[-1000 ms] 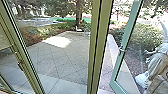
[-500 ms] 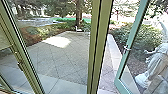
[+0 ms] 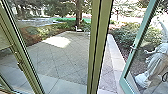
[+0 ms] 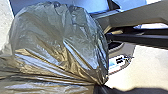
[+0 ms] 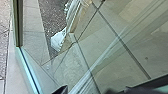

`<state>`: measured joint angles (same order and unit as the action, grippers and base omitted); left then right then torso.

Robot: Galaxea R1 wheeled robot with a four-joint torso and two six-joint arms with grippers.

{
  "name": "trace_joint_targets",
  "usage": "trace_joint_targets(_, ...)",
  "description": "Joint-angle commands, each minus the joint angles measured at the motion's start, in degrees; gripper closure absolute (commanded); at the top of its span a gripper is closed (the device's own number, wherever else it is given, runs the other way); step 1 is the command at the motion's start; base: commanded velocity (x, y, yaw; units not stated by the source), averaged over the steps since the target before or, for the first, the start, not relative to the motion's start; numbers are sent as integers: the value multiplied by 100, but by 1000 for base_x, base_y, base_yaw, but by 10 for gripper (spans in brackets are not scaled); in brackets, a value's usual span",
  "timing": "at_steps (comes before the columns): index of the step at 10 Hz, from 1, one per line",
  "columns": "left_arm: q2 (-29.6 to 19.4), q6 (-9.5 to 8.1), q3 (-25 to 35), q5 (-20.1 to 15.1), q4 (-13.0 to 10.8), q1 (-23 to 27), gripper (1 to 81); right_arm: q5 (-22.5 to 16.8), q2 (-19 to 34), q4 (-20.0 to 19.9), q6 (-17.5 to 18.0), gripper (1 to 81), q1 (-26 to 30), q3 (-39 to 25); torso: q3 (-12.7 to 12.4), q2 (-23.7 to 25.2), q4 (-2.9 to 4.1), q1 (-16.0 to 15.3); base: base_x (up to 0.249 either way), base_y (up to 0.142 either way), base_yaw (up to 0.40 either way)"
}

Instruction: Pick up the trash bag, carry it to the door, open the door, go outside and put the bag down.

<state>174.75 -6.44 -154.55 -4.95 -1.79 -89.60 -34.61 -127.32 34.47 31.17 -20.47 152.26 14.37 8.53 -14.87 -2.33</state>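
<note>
The trash bag [image 4: 57,42], translucent and greyish-tan, bulges large in the left wrist view. Its film gathers to a tight neck, where my left gripper [image 4: 100,86] is shut on it. In the head view the glass door [image 3: 126,72], framed in pale green, stands ajar at the right, with its handle [image 3: 133,47] on the upright. The door's frame edge [image 5: 28,72] and glass also cross the right wrist view. A dark tip of my right gripper [image 5: 61,90] shows close against the glass there; its state cannot be made out.
A thick olive post [image 3: 100,47] stands left of the doorway, beside a large glass pane. Outside lie a paved patio [image 3: 62,60] and a pale kerb [image 3: 116,57]. A white statue [image 3: 153,65] is seen through the door's glass, with shrubs [image 3: 125,32] behind.
The door has swung farther to the right, widening the gap between it and the olive post. The head camera's outlook has stayed the same.
</note>
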Motion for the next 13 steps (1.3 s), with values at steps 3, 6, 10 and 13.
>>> trace_joint_targets(3, 43, 11, 48, -410, -32, 131, 811, -1707, 547, -3403, -1254, 10, 479, -1059, 0, 0, -2, -2, 0, 0, 0)
trace_joint_targets(6, 43, 28, 57, -410, -41, 140, 811, -1655, 266, -4096, -1333, 10, -665, -1374, 0, 0, -2, -2, 0, 0, 0)
trace_joint_targets(10, 34, 37, 65, -375, -49, 166, 811, -292, 248, -4195, -1315, 10, -2700, -2597, 0, 0, -2, -2, 0, 0, 0)
trace_joint_targets(13, 34, 55, 65, -393, -58, 298, 811, 1110, 20, -4142, -1342, 10, -3908, -3203, 0, 0, -2, 0, 0, 0, 0)
